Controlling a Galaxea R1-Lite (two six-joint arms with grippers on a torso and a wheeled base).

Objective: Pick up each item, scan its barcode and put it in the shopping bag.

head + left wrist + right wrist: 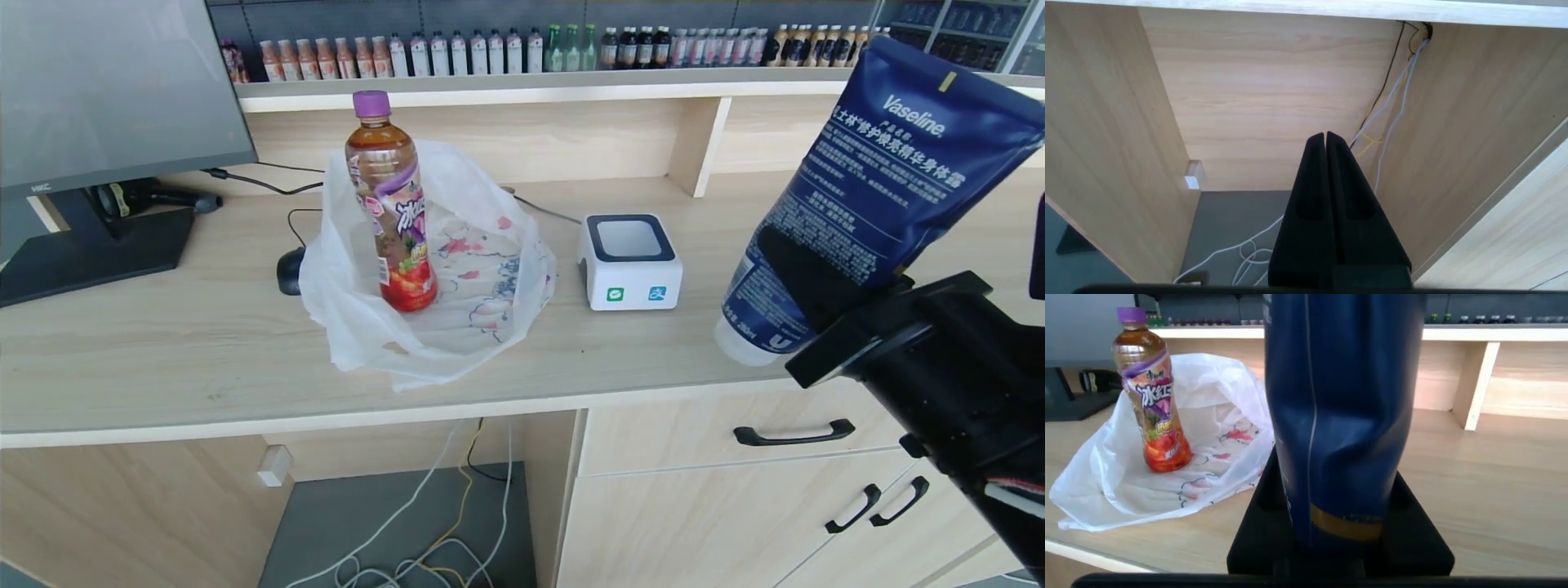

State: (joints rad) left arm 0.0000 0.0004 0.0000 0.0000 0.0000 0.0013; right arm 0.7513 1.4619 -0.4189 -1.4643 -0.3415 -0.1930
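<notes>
My right gripper (824,294) is shut on a dark blue lotion tube (882,180), held tilted above the counter's right side, cap end down, to the right of the scanner. The tube (1343,416) rises between the right fingers. A white barcode scanner (629,261) with a dark-framed window sits mid-counter. Left of it lies an open white shopping bag (457,269) with a purple-capped tea bottle (393,204) standing upright in it; the bottle (1151,396) and bag (1208,457) also show past the tube. My left gripper (1326,155) is shut and empty, below the counter facing the kneehole.
A monitor (114,90) on its stand occupies the counter's left end, with a mouse (290,271) beside the bag. Shelves of bottles (531,49) line the back. Drawers with black handles (792,434) sit under the counter's right half; cables (441,523) hang in the kneehole.
</notes>
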